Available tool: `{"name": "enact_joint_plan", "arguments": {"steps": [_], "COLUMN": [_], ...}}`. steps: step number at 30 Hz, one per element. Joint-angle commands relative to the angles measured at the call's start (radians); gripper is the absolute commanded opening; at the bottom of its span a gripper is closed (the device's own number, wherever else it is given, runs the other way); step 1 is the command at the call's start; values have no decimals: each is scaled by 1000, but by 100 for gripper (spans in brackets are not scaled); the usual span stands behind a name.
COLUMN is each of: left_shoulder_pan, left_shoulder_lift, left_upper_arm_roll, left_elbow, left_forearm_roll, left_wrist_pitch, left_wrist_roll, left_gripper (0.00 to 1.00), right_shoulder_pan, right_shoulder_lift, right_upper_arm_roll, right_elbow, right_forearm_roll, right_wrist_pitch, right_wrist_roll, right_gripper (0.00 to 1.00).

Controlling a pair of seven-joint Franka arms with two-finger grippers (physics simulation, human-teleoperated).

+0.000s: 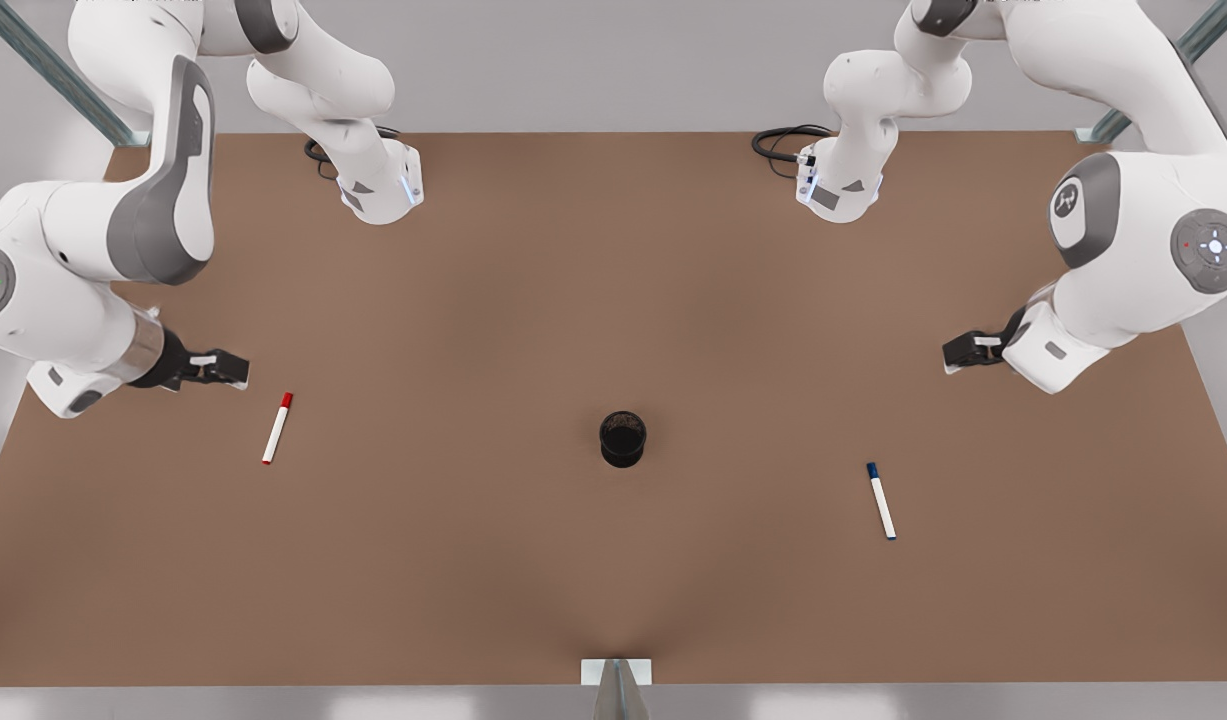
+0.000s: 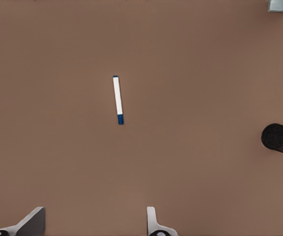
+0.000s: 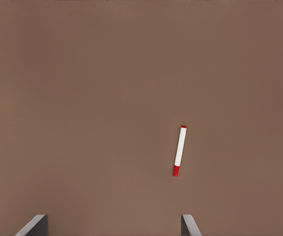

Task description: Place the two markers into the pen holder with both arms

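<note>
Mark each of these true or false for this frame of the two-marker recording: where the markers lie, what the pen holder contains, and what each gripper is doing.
1. Both markers are already in the pen holder. False: the red-capped marker and the blue-capped marker lie flat on the table, apart from it.
2. The pen holder stands between the two markers in the front view. True.
3. The left gripper is shut on the blue-capped marker. False: it is open and holds nothing, with that marker lying apart from it.
4. The right gripper is open near the red-capped marker. True.
5. The red-capped marker lies on the front view's right. False: it lies on the front view's left.
</note>
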Motion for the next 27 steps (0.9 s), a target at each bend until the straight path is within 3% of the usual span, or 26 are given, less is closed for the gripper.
{"name": "enact_joint_plan", "arguments": {"steps": [1, 2, 5, 9, 13, 15, 18, 20, 24, 25, 26, 27], "left_shoulder_pan": [2, -1, -1, 11, 25, 42, 40, 35, 35, 35, 35, 35], "left_shoulder_lift": [19, 59, 310, 516, 582, 609, 648, 683, 712, 718, 718, 718], "left_upper_arm_roll": [-1, -1, 1, 2, 2, 4, 4, 4, 4, 2, 4, 2], "left_elbow": [2, 28, 32, 28, 28, 25, 28, 39, 42, 42, 42, 42], "left_forearm_roll": [14, 15, 5, -8, -6, -9, 0, 1, 27, 41, 41, 41], "left_wrist_pitch": [103, 106, 468, 712, 790, 801, 803, 827, 827, 827, 827, 826], "left_wrist_roll": [40, 26, -265, -294, -291, -291, -291, -291, -288, -254, -253, -250], "left_gripper": [100, 100, 100, 100, 100, 100, 100, 100, 100, 94, 75, 66], "right_shoulder_pan": [-2, -2, -8, -60, -64, -81, -209, -216, -232, -235, -247, -249], "right_shoulder_lift": [5, 9, 74, 352, 346, 285, 289, 294, 332, 337, 341, 341], "right_upper_arm_roll": [0, -1, -1, -1, 0, 3, 75, 75, 75, 75, 75, 75], "right_elbow": [-5, -7, -125, -127, -188, -324, -357, -369, -380, -381, -381, -381], "right_forearm_roll": [11, 9, 9, 9, 11, 9, 9, 8, 0, 0, -1, -1], "right_wrist_pitch": [90, 105, 271, 472, 498, 596, 627, 647, 690, 690, 691, 691], "right_wrist_roll": [-30, -30, -29, -33, -38, -43, -47, -55, -72, -78, -92, -101], "right_gripper": [100, 100, 100, 100, 100, 100, 100, 100, 91, 91, 91, 90]}}
